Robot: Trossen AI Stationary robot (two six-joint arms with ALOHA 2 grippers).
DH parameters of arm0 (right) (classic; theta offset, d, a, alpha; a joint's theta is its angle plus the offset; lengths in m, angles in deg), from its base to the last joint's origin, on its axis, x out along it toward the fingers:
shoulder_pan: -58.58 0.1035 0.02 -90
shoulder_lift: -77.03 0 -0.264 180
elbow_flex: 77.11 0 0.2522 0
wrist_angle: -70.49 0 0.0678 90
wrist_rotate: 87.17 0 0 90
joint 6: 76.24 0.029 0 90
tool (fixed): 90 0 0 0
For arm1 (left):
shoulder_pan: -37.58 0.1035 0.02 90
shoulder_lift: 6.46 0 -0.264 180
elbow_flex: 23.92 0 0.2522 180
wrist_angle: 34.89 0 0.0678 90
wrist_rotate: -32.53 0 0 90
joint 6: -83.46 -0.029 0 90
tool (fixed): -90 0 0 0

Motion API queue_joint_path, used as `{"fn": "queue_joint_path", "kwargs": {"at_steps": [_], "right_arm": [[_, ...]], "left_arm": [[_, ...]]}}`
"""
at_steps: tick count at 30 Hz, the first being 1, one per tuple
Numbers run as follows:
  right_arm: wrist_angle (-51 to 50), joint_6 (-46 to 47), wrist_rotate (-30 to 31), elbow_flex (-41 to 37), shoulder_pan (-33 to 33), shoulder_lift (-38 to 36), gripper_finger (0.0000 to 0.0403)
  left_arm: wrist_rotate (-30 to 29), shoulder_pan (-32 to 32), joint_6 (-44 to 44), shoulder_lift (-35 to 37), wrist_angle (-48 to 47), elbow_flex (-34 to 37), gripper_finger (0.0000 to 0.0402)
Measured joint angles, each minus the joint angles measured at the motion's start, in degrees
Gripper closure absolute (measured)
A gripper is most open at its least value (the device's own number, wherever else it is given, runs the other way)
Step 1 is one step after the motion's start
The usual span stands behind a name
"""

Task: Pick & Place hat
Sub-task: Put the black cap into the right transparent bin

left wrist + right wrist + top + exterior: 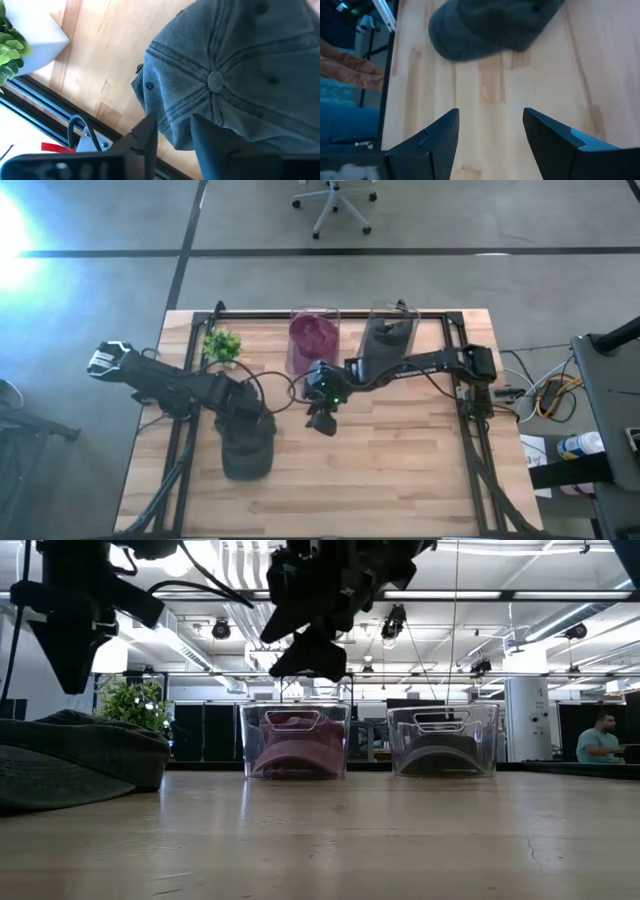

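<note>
Hat [247,452] lies on the table [400,480] at seven o'clock, the left gripper [172,131] just above it, fingers parted and empty; judging by this, the grasp comes next, while the right gripper [490,132] waits spread at centre.

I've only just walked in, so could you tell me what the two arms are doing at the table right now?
The left gripper is directly above a dark grey cap lying on the wooden table, its fingers parted over the cap's crown. The right gripper hangs open and empty mid-table. At the far edge stand two clear bins: one holds a maroon hat, the other a dark one.
</note>
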Motion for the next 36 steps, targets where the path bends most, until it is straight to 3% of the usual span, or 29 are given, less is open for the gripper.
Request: {"fn": "queue_joint_path", "kwargs": {"at_steps": [7, 17, 23, 27, 33, 36], "right_arm": [[-4.53, -0.44, 0.0, 2.72, 0.74, 1.12, 0.0186], [-7.05, -0.8, 0.44, 2.48, 0.85, 0.39, 0.0186], [-6.96, -2.96, 1.53, 2.48, 0.81, 0.39, 0.0186], [-6.99, -4.5, 1.69, 2.47, 0.83, 0.39, 0.0186], [-6.97, -5.35, 3.04, 2.46, 0.81, 0.39, 0.0186], [-6.96, -5.87, 3.04, 2.46, 0.83, 0.39, 0.0186]], "left_arm": [[0.04, -0.68, -5.35, 0.3, 8.36, 3.56, 0.0236], [0.04, -1.29, -15.97, 0.68, 14.83, 11.71, 0.0234], [1.96, -1.33, -18.05, 0.72, 17.8, 15.43, 0.0237], [2.98, -1.33, -18.7, 0.72, 20.07, 15.97, 0.0275], [2.93, -1.31, -19.39, 0.72, 26.51, 16.04, 0.0387], [3.07, -1.31, -17.77, 0.73, 29.66, 15.91, 0.0393]]}}
